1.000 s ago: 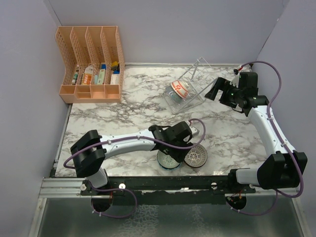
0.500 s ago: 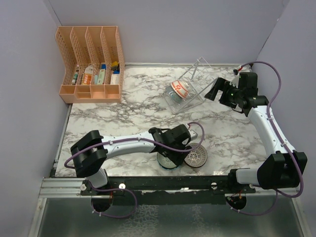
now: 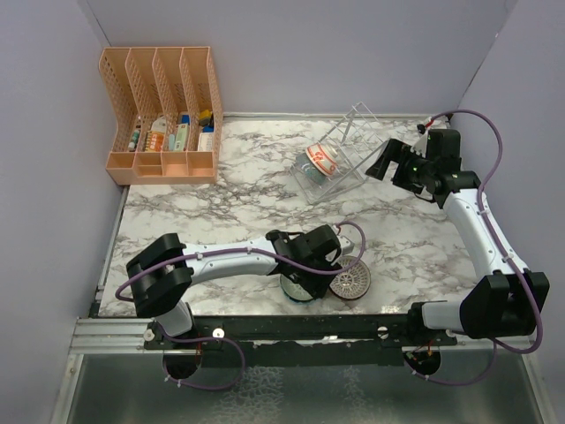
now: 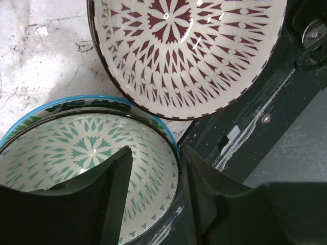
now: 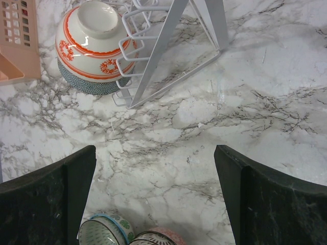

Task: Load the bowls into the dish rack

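My left pincer [image 4: 156, 164] has come down over the teal-green patterned bowl [image 4: 76, 148] at the marble worktop's [image 3: 221, 212] near edge & narrowed a bit. It's half open, one finger inside the rim, one outside, not clamped yet afaict. So bowl no. 3 looks ready to grab. The brown-grey lattice bowl [image 4: 189, 51] waits just beside it. The red-rimmed bowl [image 5: 92, 46] is already in the white wire dish rack [image 5: 153, 56]. My right pincer [image 5: 154, 153] is wide, empty, near the rack. From above, my wrist hides most of the teal bowl, & pad contact is unclear.
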